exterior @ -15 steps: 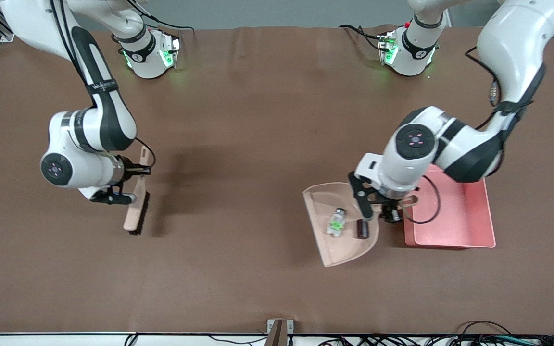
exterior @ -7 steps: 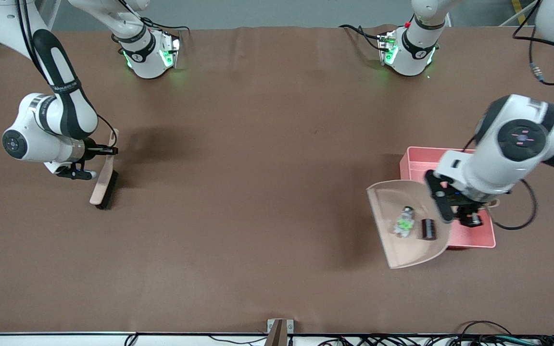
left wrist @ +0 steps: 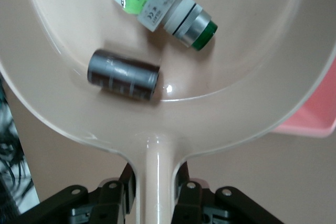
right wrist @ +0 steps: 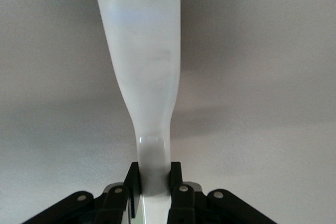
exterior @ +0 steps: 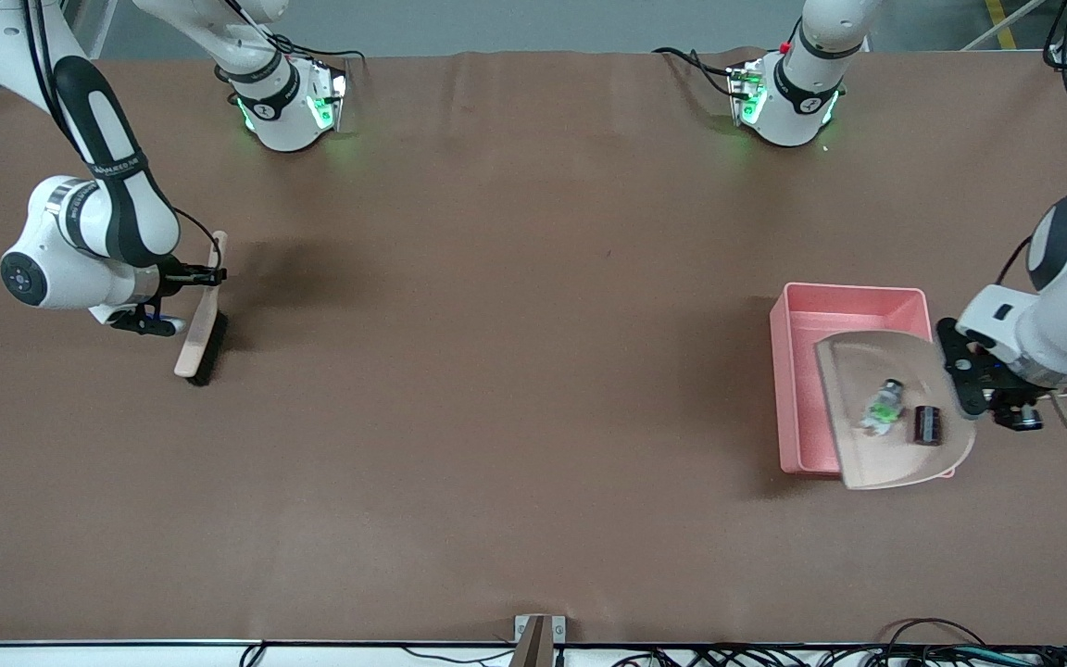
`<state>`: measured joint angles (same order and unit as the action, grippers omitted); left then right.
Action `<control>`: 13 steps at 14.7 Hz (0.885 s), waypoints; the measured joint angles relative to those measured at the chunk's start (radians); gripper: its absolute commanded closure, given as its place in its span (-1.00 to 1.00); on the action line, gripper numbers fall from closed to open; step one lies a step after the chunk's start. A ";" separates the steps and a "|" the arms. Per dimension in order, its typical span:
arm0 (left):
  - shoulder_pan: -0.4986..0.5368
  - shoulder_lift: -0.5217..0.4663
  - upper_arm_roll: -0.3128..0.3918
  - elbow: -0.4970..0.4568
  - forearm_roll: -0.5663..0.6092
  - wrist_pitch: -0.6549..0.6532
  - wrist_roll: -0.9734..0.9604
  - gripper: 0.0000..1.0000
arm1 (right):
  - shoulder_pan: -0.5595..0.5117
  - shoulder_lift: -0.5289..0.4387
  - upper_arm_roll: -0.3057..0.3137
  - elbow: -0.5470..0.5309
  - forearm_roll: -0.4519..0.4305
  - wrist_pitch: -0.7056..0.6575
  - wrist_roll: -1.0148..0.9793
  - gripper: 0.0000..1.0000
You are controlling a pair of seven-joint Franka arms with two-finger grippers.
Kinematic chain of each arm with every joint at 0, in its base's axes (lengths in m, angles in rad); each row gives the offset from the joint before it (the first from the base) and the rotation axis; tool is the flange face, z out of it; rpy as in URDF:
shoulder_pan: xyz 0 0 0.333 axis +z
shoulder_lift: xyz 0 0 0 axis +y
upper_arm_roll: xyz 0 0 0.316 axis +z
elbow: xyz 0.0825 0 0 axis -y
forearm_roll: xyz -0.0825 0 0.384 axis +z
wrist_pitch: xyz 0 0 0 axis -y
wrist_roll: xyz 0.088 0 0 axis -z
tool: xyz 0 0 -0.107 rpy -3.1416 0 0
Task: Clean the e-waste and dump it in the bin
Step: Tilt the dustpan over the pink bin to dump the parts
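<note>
Right gripper [exterior: 189, 298] fingers pinch the brush [exterior: 201, 329] handle over the counter [exterior: 496, 324]. Left gripper [exterior: 997, 394] fingers pinch the dustpan [exterior: 867, 371] handle over the bin [exterior: 797, 389]; the left wrist view reveals the white-grey part [left wrist: 157, 3] with unreadable label print, beside the dark block [left wrist: 123, 74]

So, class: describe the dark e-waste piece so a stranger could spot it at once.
Find the pink bin toward the left arm's end of the table. The left gripper holds a beige dustpan over it. Two parts lie inside: yours is the dark blackish cylinder, not the white-grey part marked green.
</note>
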<state>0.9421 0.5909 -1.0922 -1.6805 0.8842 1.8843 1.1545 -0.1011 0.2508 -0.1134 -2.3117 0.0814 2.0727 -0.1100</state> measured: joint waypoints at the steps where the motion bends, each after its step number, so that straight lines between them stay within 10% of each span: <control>1: 0.020 0.000 0.001 -0.013 0.031 0.001 0.007 0.88 | 0.000 -0.001 0.000 0.000 0.000 0.000 0.000 -0.18; 4: 0.035 0.001 0.002 -0.069 0.143 0.001 -0.018 0.88 | 0.000 -0.006 0.001 0.000 0.000 -0.001 0.000 -1.00; 13: 0.026 0.000 -0.002 -0.210 0.428 -0.061 -0.237 0.87 | -0.018 -0.094 0.002 0.185 -0.001 -0.165 0.000 -1.00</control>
<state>0.9678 0.5913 -1.0940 -1.8903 1.3125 1.8237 0.9173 -0.1186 0.1566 -0.1113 -2.1266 0.0803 1.9080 -0.1099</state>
